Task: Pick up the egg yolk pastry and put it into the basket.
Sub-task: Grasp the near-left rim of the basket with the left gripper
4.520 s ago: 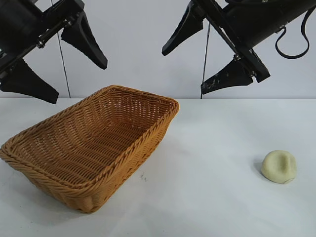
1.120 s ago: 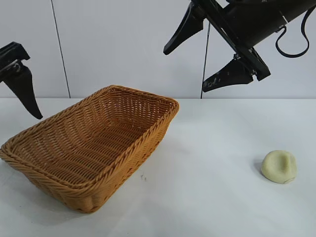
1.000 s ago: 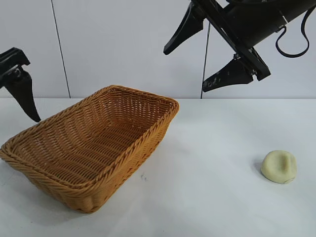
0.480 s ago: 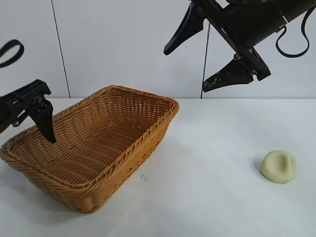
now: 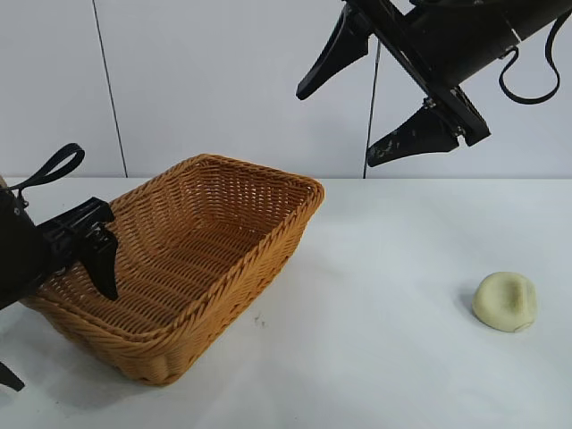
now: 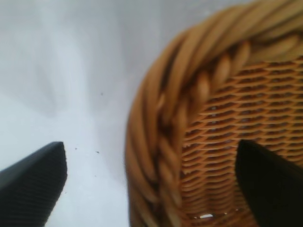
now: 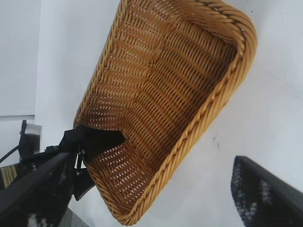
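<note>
Since the earlier frames we saw the left gripper descend from above to straddle the one wicker basket's left rim with fingers spread, while the right gripper stayed raised and spread, and the single egg yolk pastry lay on the table, well right of the basket.

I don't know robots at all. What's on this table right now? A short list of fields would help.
pastry: egg yolk pastry lies on the table, untouched, far from the basket
basket: basket empty, no pastry inside
left claw: left claw open, low, straddling the basket's braided rim, one finger inside, one outside
right claw: right claw open, high above the table, holding nothing
</note>
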You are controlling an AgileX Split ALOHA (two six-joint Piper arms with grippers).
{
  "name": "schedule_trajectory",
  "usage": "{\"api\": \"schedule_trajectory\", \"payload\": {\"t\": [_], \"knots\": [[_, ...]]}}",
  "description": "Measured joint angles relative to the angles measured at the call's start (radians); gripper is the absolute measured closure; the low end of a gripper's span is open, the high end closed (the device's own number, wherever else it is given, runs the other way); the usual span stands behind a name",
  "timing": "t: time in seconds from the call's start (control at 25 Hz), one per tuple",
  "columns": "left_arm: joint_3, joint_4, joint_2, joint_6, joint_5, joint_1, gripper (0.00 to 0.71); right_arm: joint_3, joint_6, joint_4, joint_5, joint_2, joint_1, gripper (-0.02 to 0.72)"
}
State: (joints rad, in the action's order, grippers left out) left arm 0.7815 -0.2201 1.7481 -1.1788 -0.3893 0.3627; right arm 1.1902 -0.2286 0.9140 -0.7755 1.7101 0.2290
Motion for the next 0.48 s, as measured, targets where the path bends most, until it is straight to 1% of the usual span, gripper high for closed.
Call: {"api": "schedule_trajectory", "payload": {"t": [0.08,0.12,0.28,0.48], "knots": [[0.0,0.0,0.0,0.0,-0.001,0.0,0.57,0.0,0.0,0.0,0.0,0.0,0.0,0.059],[0.0,-0.009,0.0,-0.006,0.0,0.0,0.606,0.0,0.0,0.0,0.0,0.0,0.0,0.059],[0.02,-0.008,-0.001,-0.003,-0.031,0.0,0.611,0.0,0.0,-0.001,0.0,0.0,0.0,0.059],[0.121,-0.008,-0.024,0.104,-0.122,-0.001,0.613,0.0,0.0,-0.003,0.0,0.0,0.0,0.059]]}}
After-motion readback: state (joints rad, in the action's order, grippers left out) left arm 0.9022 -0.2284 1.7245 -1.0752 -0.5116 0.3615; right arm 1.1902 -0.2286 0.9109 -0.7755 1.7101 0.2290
